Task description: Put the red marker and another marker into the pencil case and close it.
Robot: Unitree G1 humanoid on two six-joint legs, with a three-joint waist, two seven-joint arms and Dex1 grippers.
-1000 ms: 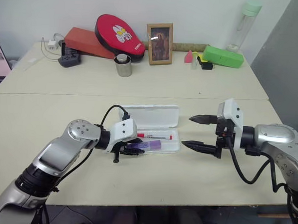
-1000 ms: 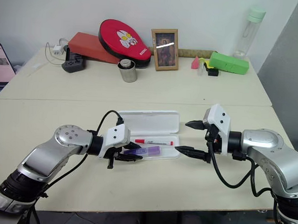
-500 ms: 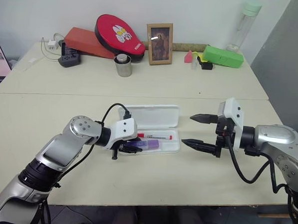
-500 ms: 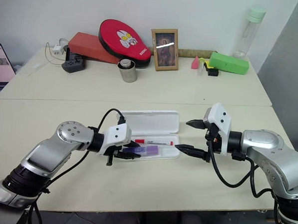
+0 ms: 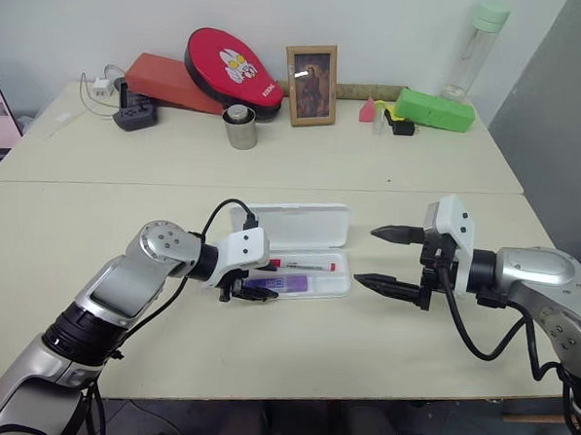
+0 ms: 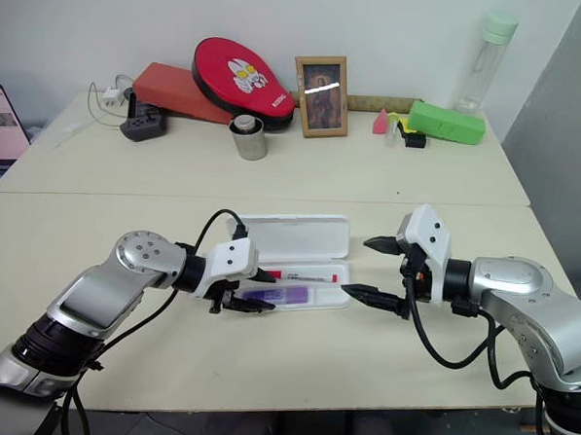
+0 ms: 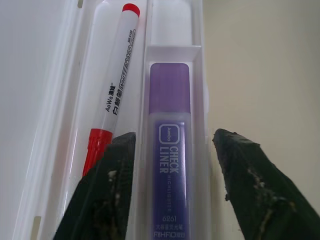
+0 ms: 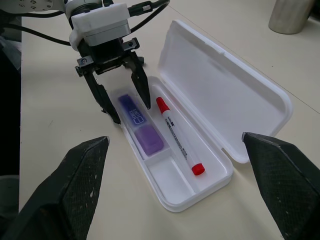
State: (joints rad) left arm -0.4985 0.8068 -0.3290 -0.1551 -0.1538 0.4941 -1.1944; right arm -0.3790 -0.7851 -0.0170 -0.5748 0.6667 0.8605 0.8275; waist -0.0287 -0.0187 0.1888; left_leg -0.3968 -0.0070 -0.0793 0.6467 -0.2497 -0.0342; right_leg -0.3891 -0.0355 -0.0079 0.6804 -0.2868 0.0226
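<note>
Pencil case (image 8: 220, 90) lid open | left hand (image 8: 120, 102) wide, straddling purple marker (image 7: 169, 165) | right hand (image 5: 384, 256) wide, beside case

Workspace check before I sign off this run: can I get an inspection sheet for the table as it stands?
Surface: cream table, two tops joined.
Job's things: pencil case lid open; red marker and purple marker lie in its tray.
Clutter: red pad, photo frame, metal cup, green box, bottle along the back.
Grippers: left gripper jaws open astride the purple marker; right gripper open, beside the case.
Cables: charger lead at back left.
Surroundings: white wall.
</note>
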